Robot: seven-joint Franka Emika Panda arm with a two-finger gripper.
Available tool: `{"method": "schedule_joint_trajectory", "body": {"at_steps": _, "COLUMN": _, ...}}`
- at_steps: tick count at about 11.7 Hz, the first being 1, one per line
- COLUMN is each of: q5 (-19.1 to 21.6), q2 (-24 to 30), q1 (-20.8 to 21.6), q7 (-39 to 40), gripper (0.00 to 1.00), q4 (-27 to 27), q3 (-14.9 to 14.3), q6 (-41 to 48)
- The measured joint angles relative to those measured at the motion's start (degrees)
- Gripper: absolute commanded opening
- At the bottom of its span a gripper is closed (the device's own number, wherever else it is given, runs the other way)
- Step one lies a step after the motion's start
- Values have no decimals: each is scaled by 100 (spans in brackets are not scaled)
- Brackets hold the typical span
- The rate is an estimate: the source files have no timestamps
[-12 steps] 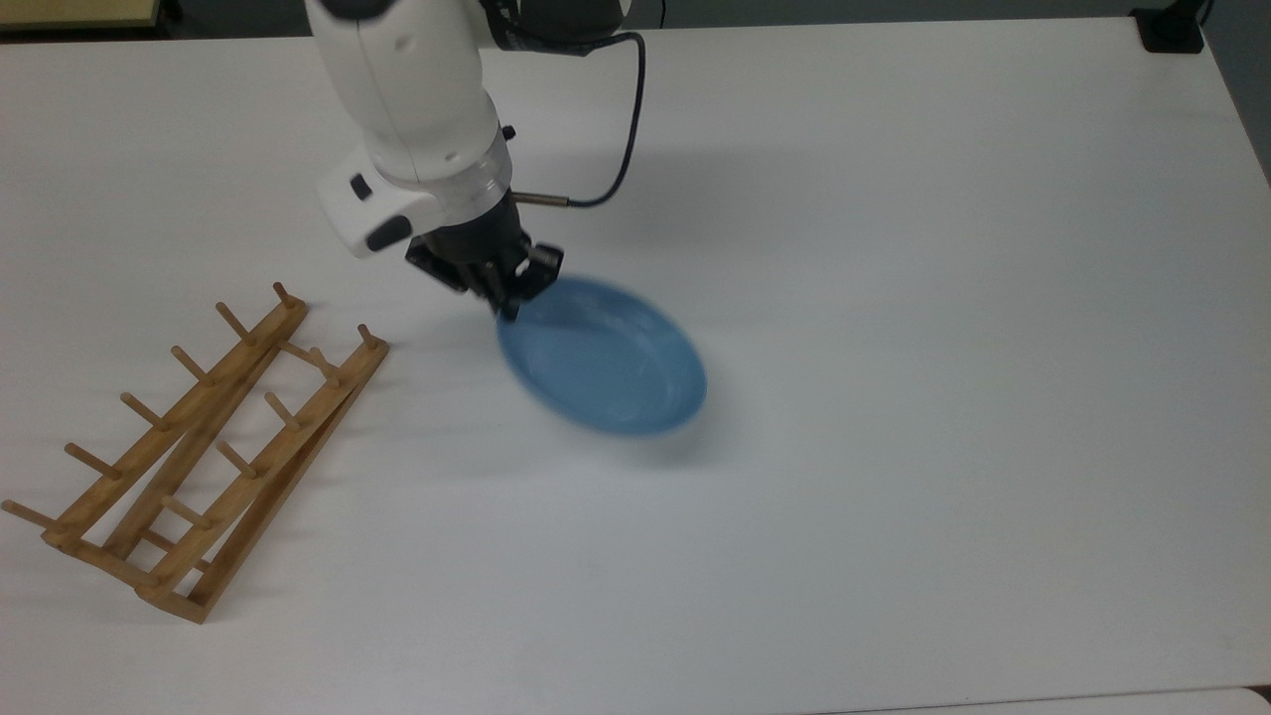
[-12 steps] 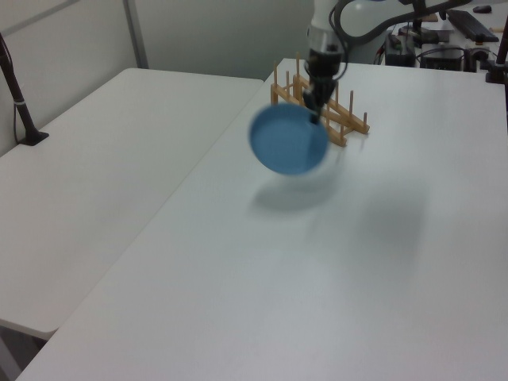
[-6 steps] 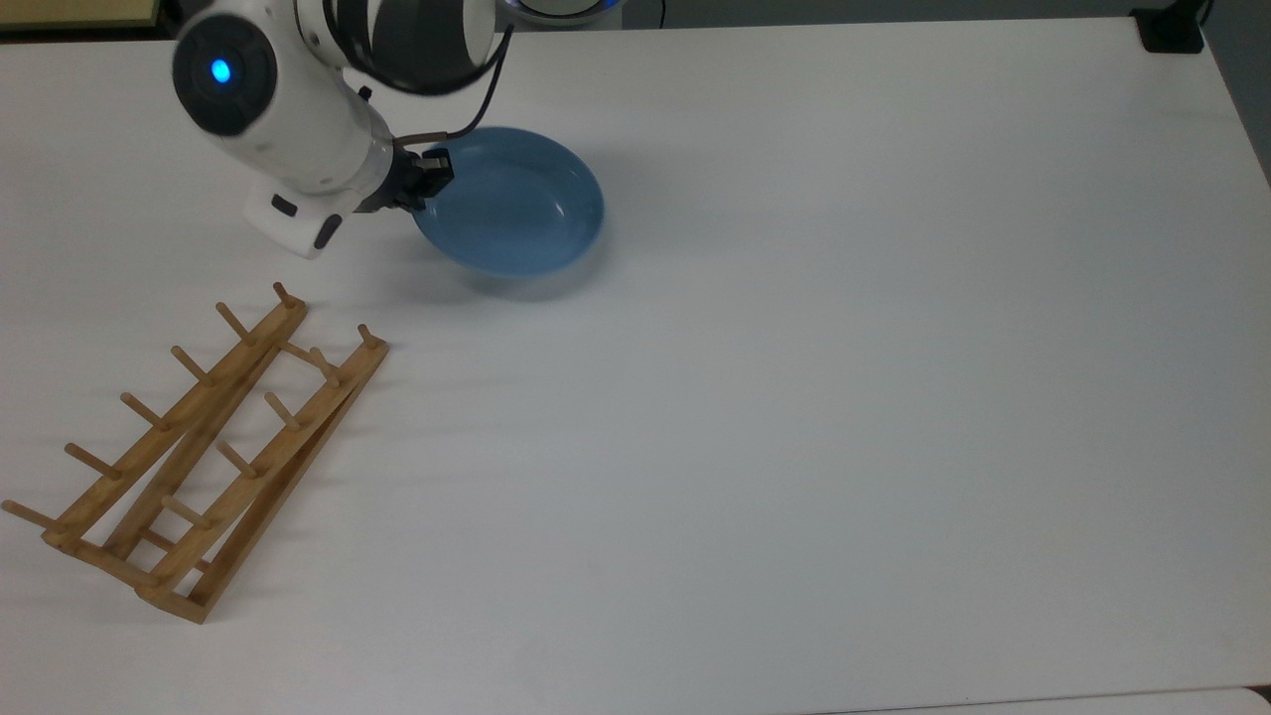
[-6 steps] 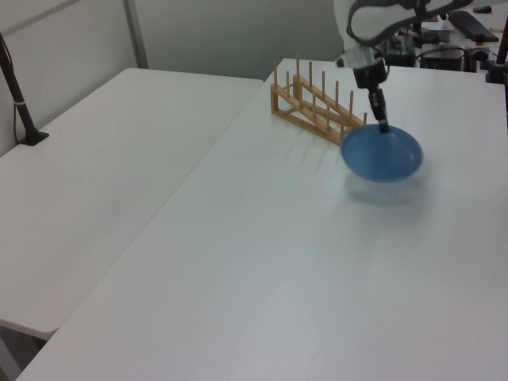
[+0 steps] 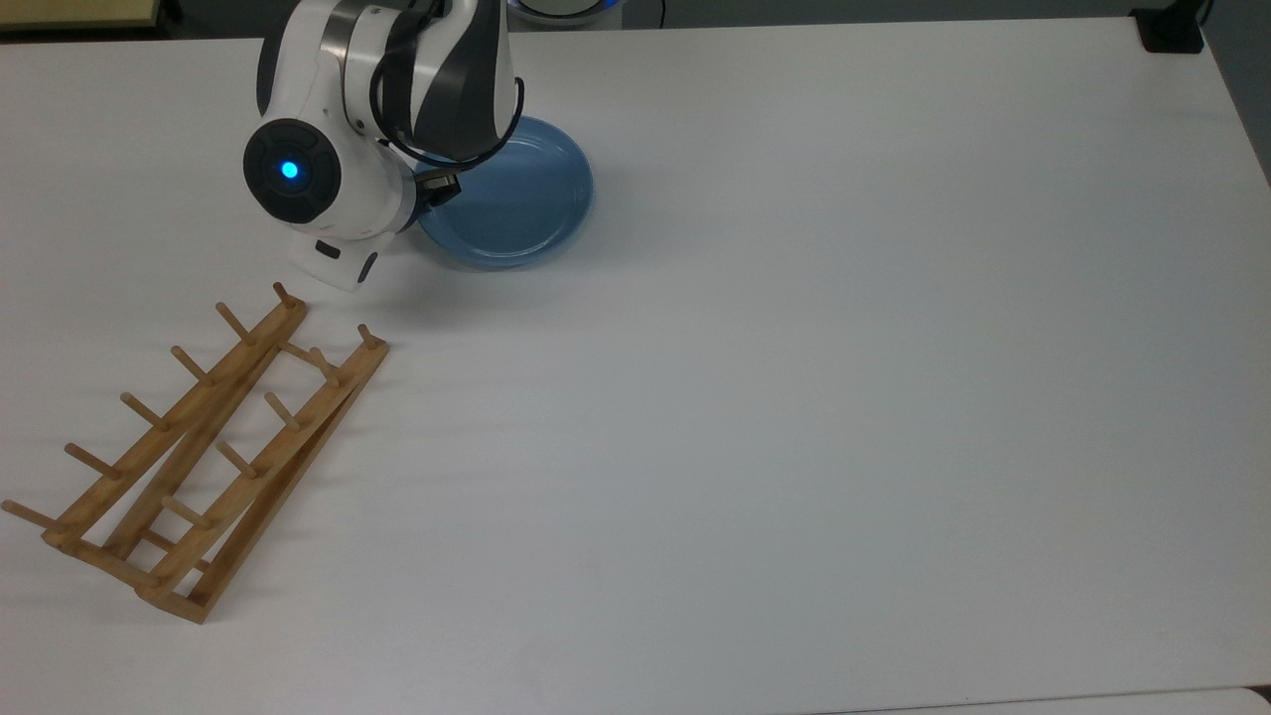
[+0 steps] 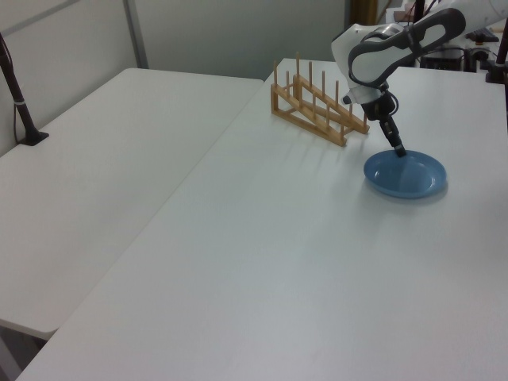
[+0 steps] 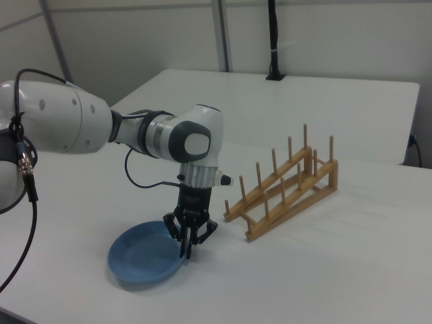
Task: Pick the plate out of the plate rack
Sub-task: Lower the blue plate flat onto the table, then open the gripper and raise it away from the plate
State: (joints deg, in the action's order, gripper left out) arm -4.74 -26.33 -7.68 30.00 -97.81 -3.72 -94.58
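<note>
- Plate [image 5: 516, 204] is out of the plate rack [image 5: 199, 452] and looks flat on the white worktop [image 5: 844, 397], right way up; no gap and only a faint shadow under it in the left view, so prob. set down.
- Hand [image 7: 187, 251] sits at the plate's rim, on the rack side of the dish. In the right view the fingers [image 7: 183, 247] are at the rim edge, opening to release the plate.
- From the hand: plate spreads away on the far side from the rack; rack is well apart on the other side, nothing in its pegs.
- Arm [image 5: 377, 119] leans over the plate's edge in the top view, hiding part of the rim.
- Progress, my read: the pick itself is done, since the rack holds nothing and the plate is clear of it. What's left, if anything: let go of the rim & lift the hand off w/o dragging the dish.
- Risk: rim snag tipping the plate as the hand rises.
</note>
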Motion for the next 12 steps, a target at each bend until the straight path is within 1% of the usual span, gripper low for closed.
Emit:
{"method": "schedule_joint_trajectory", "body": {"at_steps": 2, "q5": -164, "q2": 1, "q1": -2, "q7": 0, "gripper": 100, "q4": 4, "q3": 0, "q6": -40}}
{"method": "schedule_joint_trajectory", "body": {"at_steps": 4, "q5": -212, "q2": 40, "q1": 7, "q7": -104, "gripper": 100, "q4": 123, "q3": 0, "q6": -116}}
{"method": "schedule_joint_trajectory", "body": {"at_steps": 6, "q5": -209, "q2": 266, "q1": 111, "q7": -814, "gripper": 100, "q4": 384, "q3": 2, "q6": -243}}
{"method": "schedule_joint_trajectory", "body": {"at_steps": 7, "q5": -156, "q2": 564, "q1": 193, "q7": -1382, "gripper": 100, "q4": 506, "q3": 18, "q6": -302}}
{"method": "schedule_joint_trajectory", "body": {"at_steps": 9, "q5": 138, "q2": 1140, "q1": 251, "q7": -2318, "gripper": 100, "q4": 560, "q3": 87, "q6": -303}}
{"method": "schedule_joint_trajectory", "body": {"at_steps": 10, "q5": 201, "q2": 1454, "q1": 256, "q7": -2738, "gripper": 100, "q4": 550, "q3": 199, "q6": -300}}
{"method": "schedule_joint_trajectory", "body": {"at_steps": 12, "q5": 208, "q2": 1846, "q1": 256, "q7": -3114, "gripper": 100, "q4": 518, "q3": 403, "q6": -294}}
